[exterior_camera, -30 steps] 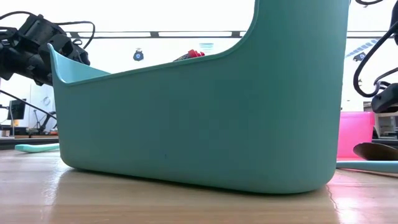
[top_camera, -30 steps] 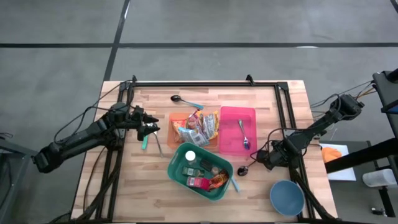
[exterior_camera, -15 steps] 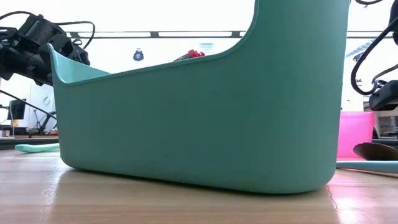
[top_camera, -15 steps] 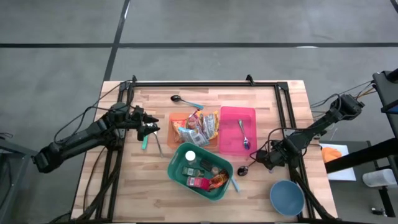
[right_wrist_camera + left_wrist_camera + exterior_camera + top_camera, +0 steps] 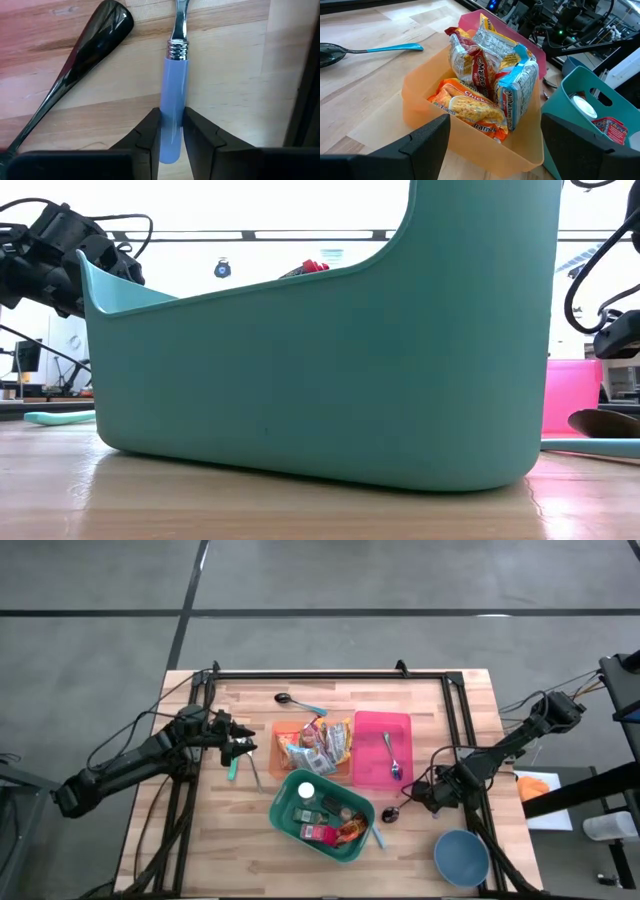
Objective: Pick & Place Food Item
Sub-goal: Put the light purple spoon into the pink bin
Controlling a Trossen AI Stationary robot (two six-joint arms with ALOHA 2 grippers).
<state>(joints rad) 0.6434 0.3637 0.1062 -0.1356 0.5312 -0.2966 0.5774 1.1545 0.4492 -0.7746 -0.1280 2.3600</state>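
While my right gripper [image 5: 171,131] sits low over the wooden table [image 5: 240,860] near its right edge, its two dark fingers [image 5: 148,135] are pinched narrow against the pale blue handle of a utensil [image 5: 173,100] lying flat on the wood; the handle runs between my fingers and meets a ribbed metal collar further out. Just beside it lies a black spoon [image 5: 80,65], angled away, not touching my fingers.

From above, that gripper is between the pink tray [image 5: 381,730] and the blue bowl [image 5: 461,856], close to the teal basket [image 5: 290,795]. A metal spoon [image 5: 391,755] rests inside the pink tray.

My left gripper [image 5: 243,748] hovers on the other side of the table with its fingers [image 5: 425,145] spread wide, holding nothing, facing the orange tray [image 5: 420,100]. The food items are there: several ramen packets [image 5: 485,75] standing and leaning together in the orange tray, which touches the pink tray. The teal basket next to it holds a white-lidded container [image 5: 582,105] and a red packet [image 5: 605,125]. A teal-handled spoon [image 5: 370,49] lies on the wood beyond the orange tray, and another teal utensil [image 5: 233,770] lies under my left gripper
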